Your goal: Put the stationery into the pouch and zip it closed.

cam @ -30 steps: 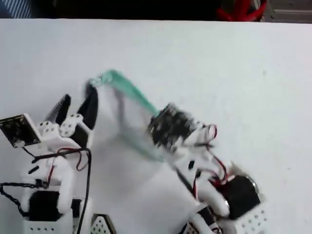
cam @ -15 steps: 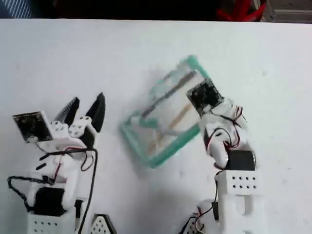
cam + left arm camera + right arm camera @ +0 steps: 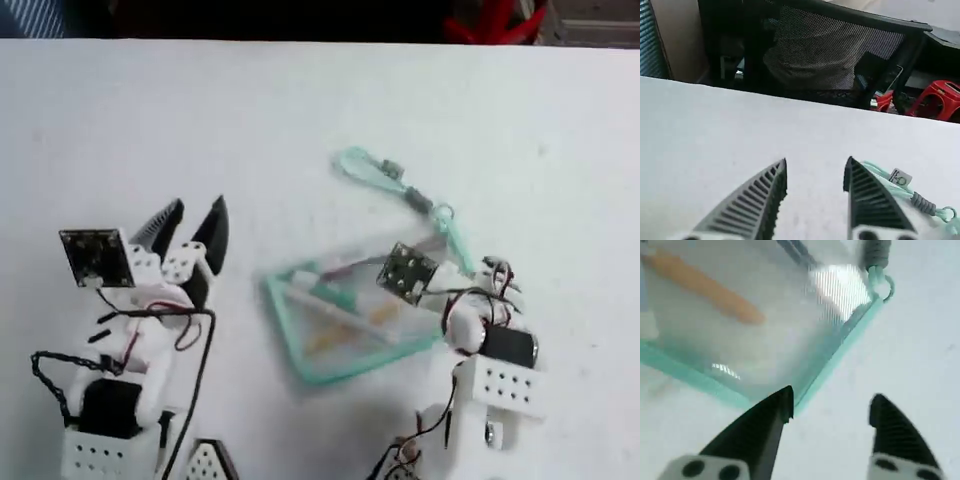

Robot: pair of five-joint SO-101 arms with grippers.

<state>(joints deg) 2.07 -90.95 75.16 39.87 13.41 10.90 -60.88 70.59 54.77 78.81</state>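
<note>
The white bench (image 3: 300,100) runs bare and bright up to a dark room beyond its far edge, where a black mesh chair (image 3: 830,45) and a red stool (image 3: 935,100) stand. The left end effector (image 3: 816,165) hovers low over the bench with its ribbed black fingers spread and nothing between them. The pouch's mint strap (image 3: 900,187), with a small white tag, lies well off to the right of the fingers. The right end effector (image 3: 832,400) is likewise spread wide and grips nothing. The clear, mint-edged pouch (image 3: 765,330) lies flat on the bench directly ahead of it, one corner at the tip of a finger; whether they touch cannot be told. An orange pen (image 3: 705,290) shows through the plastic deeper inside the pouch, and a small mint ring (image 3: 885,285) sits at the pouch's far corner, beyond the open fingers.
</note>
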